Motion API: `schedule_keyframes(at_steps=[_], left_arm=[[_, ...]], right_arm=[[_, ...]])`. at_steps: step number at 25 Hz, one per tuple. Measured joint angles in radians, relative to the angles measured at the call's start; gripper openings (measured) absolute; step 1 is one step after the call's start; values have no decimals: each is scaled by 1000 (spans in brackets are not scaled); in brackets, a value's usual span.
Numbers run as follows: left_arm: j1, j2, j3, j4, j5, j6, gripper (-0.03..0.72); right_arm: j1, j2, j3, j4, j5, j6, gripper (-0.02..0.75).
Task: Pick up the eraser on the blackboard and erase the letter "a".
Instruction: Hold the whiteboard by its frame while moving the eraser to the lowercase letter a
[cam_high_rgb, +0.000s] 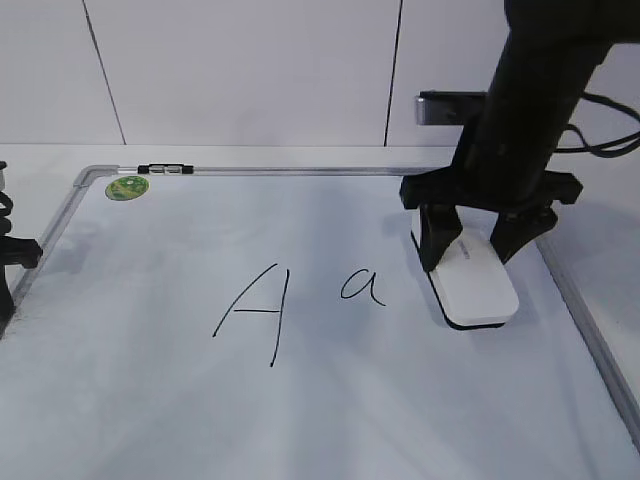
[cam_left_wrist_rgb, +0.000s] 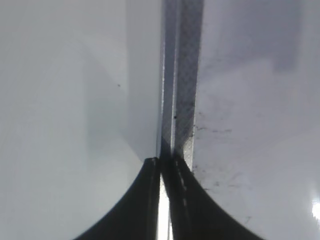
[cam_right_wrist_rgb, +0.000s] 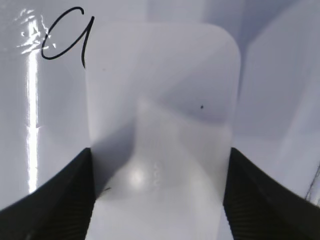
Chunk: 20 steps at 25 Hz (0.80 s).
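Note:
The white eraser (cam_high_rgb: 478, 285) is held in the air above the blackboard (cam_high_rgb: 300, 420), a white dry-erase board, just right of the small letter "a" (cam_high_rgb: 362, 286). My right gripper (cam_high_rgb: 478, 250) straddles the eraser's far end, its two black fingers pressed against the long sides. In the right wrist view the eraser (cam_right_wrist_rgb: 160, 100) fills the space between the fingers (cam_right_wrist_rgb: 160, 200), and the "a" (cam_right_wrist_rgb: 65, 35) is at the upper left, partly behind the eraser's corner. My left gripper (cam_left_wrist_rgb: 162, 162) is shut and empty over the board's grey left frame (cam_left_wrist_rgb: 182, 75).
A taller slanted capital "A" (cam_high_rgb: 255, 312) is written left of the "a". A round green sticker (cam_high_rgb: 127, 187) sits in the board's far left corner, with a small black-and-white clip (cam_high_rgb: 165, 169) on the top frame. A grey device (cam_high_rgb: 450, 108) is fixed to the right arm.

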Motion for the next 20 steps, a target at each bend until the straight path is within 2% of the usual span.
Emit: schedule_keyframes(at_steps=[20], left_arm=[[0, 0, -1, 0, 0, 0, 14]], right_arm=[[54, 164, -91, -32, 0, -8, 535]])
